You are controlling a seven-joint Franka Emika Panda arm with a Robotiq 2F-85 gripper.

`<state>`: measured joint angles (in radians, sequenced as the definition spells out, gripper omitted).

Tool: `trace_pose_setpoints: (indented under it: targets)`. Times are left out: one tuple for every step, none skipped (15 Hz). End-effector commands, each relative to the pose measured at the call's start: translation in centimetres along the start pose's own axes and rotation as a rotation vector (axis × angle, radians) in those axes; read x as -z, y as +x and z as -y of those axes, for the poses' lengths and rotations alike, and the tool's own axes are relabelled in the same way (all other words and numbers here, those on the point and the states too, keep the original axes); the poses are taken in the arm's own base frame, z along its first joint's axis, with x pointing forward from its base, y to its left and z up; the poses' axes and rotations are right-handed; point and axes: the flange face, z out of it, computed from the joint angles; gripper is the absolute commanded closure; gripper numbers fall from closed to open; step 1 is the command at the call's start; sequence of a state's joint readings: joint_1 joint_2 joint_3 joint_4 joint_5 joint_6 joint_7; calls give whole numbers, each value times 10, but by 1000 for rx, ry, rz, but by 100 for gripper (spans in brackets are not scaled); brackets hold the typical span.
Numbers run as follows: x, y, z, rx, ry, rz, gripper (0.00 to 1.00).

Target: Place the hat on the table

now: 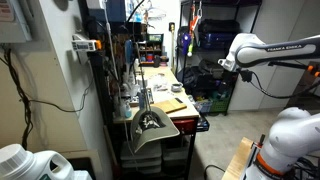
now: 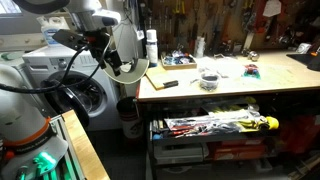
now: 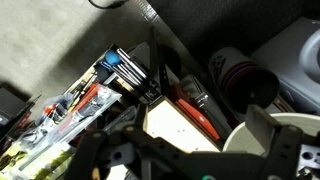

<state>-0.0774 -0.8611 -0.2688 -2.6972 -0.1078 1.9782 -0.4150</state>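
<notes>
The hat (image 1: 150, 124) hangs from cords just off the narrow end of the table (image 2: 235, 88), with its dark lining showing. The gripper (image 3: 150, 160) hangs apart from it, jaws spread wide and holding nothing.

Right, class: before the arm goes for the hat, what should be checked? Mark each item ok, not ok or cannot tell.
1. Gripper jaws open: ok.
2. Gripper empty and apart from the hat: ok.
3. Hat on the table top: not ok; it is at the bench's end, off the top.
4. Bare wood free on the table: ok.
5. Best place to grip the hat: cannot tell.
</notes>
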Motion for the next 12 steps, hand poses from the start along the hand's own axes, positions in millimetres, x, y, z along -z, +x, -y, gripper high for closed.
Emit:
trace_pose_setpoints:
  targets:
    - [1,0,0,0,0,1,0]
    - [1,0,0,0,0,1,0]
    - [1,0,0,0,0,1,0]
    - [7,11,7,23,-25,20,0]
    - [12,21,15,47,-46,29,0]
    - [23,35,30,65,-86,38,0]
    - [34,49,45,71,-136,38,0]
    - [45,64,62,77,-185,28,0]
    - [56,79,81,89,-222,12,0]
    - [64,94,100,104,-252,8,0]
    - [71,107,115,95,-292,15,0]
    - [76,121,132,76,-321,19,0]
